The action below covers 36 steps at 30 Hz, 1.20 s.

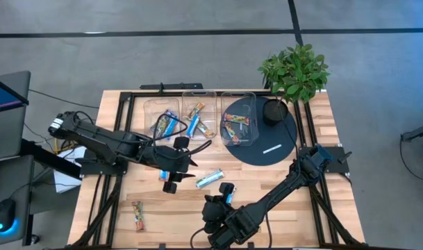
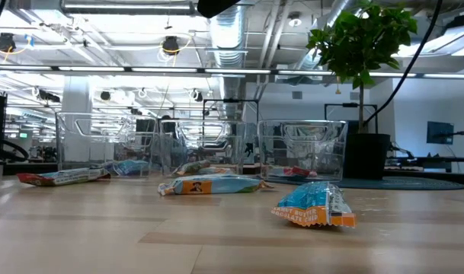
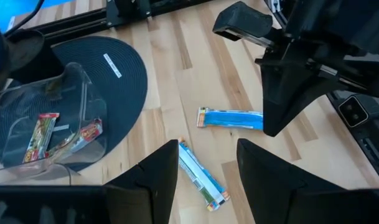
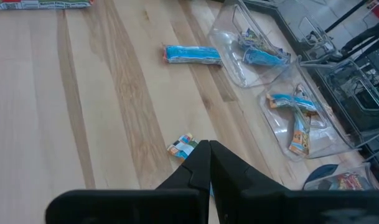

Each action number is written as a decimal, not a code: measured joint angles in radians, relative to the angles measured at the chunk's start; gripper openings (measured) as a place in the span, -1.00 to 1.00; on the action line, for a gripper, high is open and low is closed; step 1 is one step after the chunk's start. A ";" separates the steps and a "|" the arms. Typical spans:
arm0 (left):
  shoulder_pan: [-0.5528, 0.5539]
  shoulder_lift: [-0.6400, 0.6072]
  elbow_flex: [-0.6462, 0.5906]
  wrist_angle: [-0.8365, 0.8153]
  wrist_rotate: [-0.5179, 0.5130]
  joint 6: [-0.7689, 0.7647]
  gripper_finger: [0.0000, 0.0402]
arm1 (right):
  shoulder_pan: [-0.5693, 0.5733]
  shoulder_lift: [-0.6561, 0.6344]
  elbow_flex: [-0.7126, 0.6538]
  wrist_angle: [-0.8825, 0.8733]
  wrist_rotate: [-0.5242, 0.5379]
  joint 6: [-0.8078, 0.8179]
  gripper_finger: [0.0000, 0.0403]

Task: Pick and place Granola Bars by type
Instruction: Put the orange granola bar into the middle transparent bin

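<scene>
**Operator:** What are my left jaws doing?

**Spotter:** Your left gripper (image 3: 208, 146) has its fingers (image 3: 158, 177) partly open. Nothing is pinched between them. One blue bar (image 3: 201, 174) lies flat on the table (image 3: 177, 62), straight below the gap and nearer the one finger, running lengthwise with the gap. From the high view, that gripper (image 1: 171, 184) hangs over the middle of the table.

**Operator:** Anything else ahead of those jaws?

**Spotter:** A second blue bar (image 3: 229, 118) lies just past the fingertips, crosswise to the first and apart from it, close under your right arm (image 3: 313, 68). Farther out and off to one side sits a clear bin (image 3: 83, 84) on a dark round mat (image 3: 124, 74), with red-wrapped bars (image 3: 43, 134) inside.

**Operator:** And the right side?

**Spotter:** Your right gripper (image 4: 208, 144) has its fingers pressed together, and I see nothing caught in them. The end of a bar (image 4: 182, 148) shows just beside the tip, lying on the wood. I cannot tell whether the tip touches it. Well ahead of the tip lies a loose blue bar (image 4: 192, 54), right next to the bin of blue bars (image 4: 229, 62). Beyond that is a bin of mixed blue and orange bars (image 4: 273, 118).

**Operator:** Any strays?

**Spotter:** One red-green bar (image 1: 137, 215) lies well apart from both sets of jaws, behind your left ones, toward the table's near edge.
</scene>
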 joint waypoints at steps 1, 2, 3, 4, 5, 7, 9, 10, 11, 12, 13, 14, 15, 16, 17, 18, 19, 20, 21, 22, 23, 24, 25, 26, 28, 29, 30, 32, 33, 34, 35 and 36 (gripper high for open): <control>0.000 0.000 0.000 0.000 0.000 0.000 -0.21 | 0.000 0.000 0.000 0.000 0.000 0.000 -1.00; 0.000 0.000 0.000 0.000 0.000 0.001 -0.21 | 0.000 0.000 0.000 0.000 0.000 0.000 -1.00; 0.000 0.000 0.000 0.000 0.000 0.001 -0.21 | 0.000 0.000 0.000 0.000 0.000 0.000 -1.00; 0.000 0.000 0.000 0.000 0.000 0.001 -0.21 | 0.000 0.000 0.000 0.000 0.000 0.000 -1.00; 0.000 0.000 0.000 0.000 0.000 0.001 -0.21 | 0.000 0.000 0.000 0.000 0.000 0.000 -1.00; 0.000 0.000 0.000 0.000 0.000 0.002 -0.21 | 0.000 0.000 0.000 0.000 0.000 0.000 -1.00; 0.000 0.000 0.000 0.000 0.000 0.002 -0.21 | 0.000 0.000 0.000 0.000 0.000 0.000 -1.00; 0.000 0.000 0.000 0.000 0.000 0.001 -0.21 | 0.000 0.000 0.000 0.000 0.000 0.000 -1.00; 0.000 0.000 0.000 0.000 0.000 0.001 -0.21 | 0.000 0.000 0.000 0.000 0.000 0.000 -1.00; 0.000 0.000 0.000 -0.001 0.000 0.001 -0.21 | 0.000 0.000 0.000 0.000 0.000 0.000 -1.00; 0.000 0.000 0.000 -0.001 0.000 0.001 -0.21 | 0.000 0.000 0.000 0.000 0.000 0.000 -1.00; 0.000 0.000 0.000 0.000 0.000 0.001 -0.21 | 0.000 0.000 0.000 0.000 0.000 0.000 -1.00; 0.000 0.000 0.000 0.000 0.000 0.000 -0.21 | 0.000 0.000 0.000 0.000 0.000 0.000 -1.00; 0.000 0.000 0.000 -0.001 0.000 -0.001 -0.21 | 0.000 0.000 0.000 0.000 0.000 0.000 -1.00; 0.000 0.000 0.000 -0.001 0.000 -0.003 -0.21 | 0.000 0.000 0.000 0.000 0.000 0.000 -1.00; 0.000 0.000 0.000 -0.001 0.001 -0.004 -0.21 | 0.000 0.000 0.000 0.000 0.000 0.000 -1.00; 0.000 0.000 0.000 -0.001 0.004 -0.005 -0.21 | 0.000 0.000 0.000 0.000 0.000 0.000 -1.00; 0.000 0.000 0.000 -0.001 0.007 -0.005 -0.21 | 0.000 0.000 0.000 0.000 0.000 0.000 -1.00; -0.002 0.000 0.000 -0.001 0.006 -0.005 -0.21 | 0.000 0.000 0.000 0.000 0.000 0.000 -1.00; -0.003 0.000 0.000 -0.001 0.006 -0.005 -0.21 | 0.000 0.000 0.000 0.000 0.000 0.000 -1.00; -0.003 0.000 0.000 -0.001 0.006 -0.005 -0.21 | 0.000 0.000 0.000 0.000 0.000 0.000 -1.00; -0.003 0.000 0.000 -0.001 0.006 -0.005 -0.21 | 0.000 0.000 0.000 0.000 0.000 0.000 -1.00; -0.003 0.000 0.000 -0.002 0.007 -0.005 -0.21 | 0.000 0.000 0.000 0.000 0.000 0.000 -1.00; -0.003 0.000 -0.001 -0.002 0.006 -0.005 -0.21 | 0.000 0.000 0.000 0.000 0.000 0.000 -1.00; -0.003 0.000 -0.002 -0.010 0.006 -0.005 -0.21 | 0.000 0.000 0.000 0.000 0.000 0.000 -1.00; -0.003 0.000 -0.003 -0.023 0.007 -0.004 -0.21 | 0.000 0.000 0.000 0.000 0.000 0.000 -1.00; -0.003 0.000 -0.003 -0.036 0.007 0.000 -0.21 | 0.000 0.000 0.000 0.000 0.000 0.000 -1.00; -0.003 0.000 -0.004 -0.050 0.001 0.013 -0.21 | 0.000 0.000 0.000 -0.001 -0.013 0.000 -1.00; -0.002 0.001 -0.004 -0.048 -0.001 0.015 -0.21 | 0.000 0.000 0.000 -0.001 -0.033 0.000 -1.00; 0.001 0.001 -0.004 -0.041 -0.006 0.016 -0.21 | 0.000 0.000 0.000 -0.001 -0.062 0.000 -1.00; 0.005 0.000 -0.004 -0.026 -0.015 0.018 -0.21 | 0.000 0.000 0.000 -0.001 -0.098 -0.001 -1.00; 0.007 0.001 -0.004 -0.008 -0.022 0.018 -0.21 | 0.000 0.000 0.000 -0.002 -0.138 -0.001 -1.00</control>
